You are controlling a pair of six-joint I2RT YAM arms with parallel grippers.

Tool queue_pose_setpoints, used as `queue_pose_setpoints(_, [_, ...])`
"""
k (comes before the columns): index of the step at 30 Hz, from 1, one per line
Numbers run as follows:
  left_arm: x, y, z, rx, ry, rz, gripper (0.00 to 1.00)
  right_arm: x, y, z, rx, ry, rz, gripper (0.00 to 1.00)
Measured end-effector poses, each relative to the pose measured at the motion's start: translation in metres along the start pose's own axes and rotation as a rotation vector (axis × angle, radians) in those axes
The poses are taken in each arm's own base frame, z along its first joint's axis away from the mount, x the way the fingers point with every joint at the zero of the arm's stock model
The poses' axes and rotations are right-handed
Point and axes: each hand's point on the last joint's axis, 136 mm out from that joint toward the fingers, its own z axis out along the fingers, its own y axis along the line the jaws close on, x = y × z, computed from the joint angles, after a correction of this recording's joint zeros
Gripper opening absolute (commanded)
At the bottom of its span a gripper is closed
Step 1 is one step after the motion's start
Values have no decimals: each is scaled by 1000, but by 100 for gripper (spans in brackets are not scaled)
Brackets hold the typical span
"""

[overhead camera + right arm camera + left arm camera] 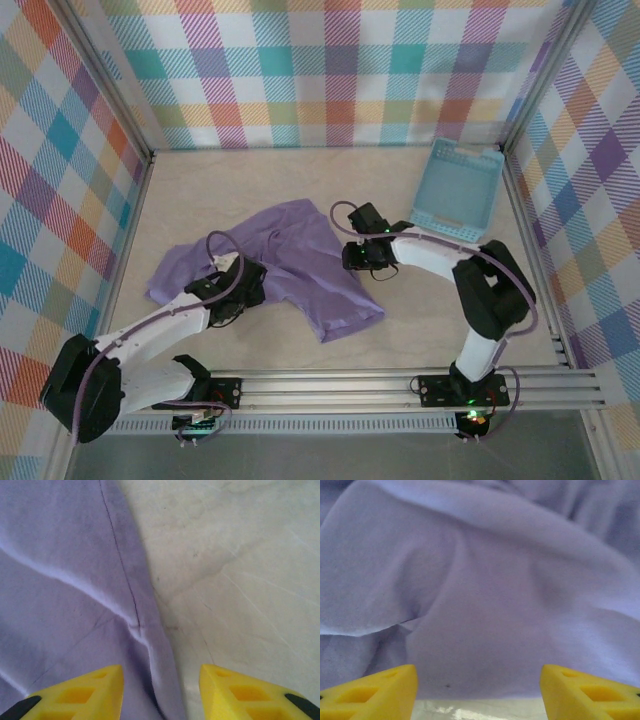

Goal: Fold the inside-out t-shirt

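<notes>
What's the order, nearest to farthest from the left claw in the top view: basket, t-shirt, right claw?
1. t-shirt, directly under the left claw, left of centre.
2. right claw, at the t-shirt's right edge.
3. basket, far right, near the back corner.

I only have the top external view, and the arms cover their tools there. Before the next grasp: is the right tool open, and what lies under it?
Observer: The right tool is open. The t-shirt's seamed edge runs between its yellow fingers.
Operator: What's beside that edge?
Observer: Bare table, right up to the cloth.
Operator: And the left tool?
Observer: The left tool is open too, with nothing pinched, and it faces wrinkled shirt fabric.
</notes>
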Motion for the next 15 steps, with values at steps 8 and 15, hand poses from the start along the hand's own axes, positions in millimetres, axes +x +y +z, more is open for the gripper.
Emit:
queue_pose_setpoints(8, [11,3,41,-56,145,-51,64,2,-16,19,47,51,6,0])
queue_pose_setpoints(15, [-20,-37,60,8,108,-58,62,-23,-59,3,72,0,124,0])
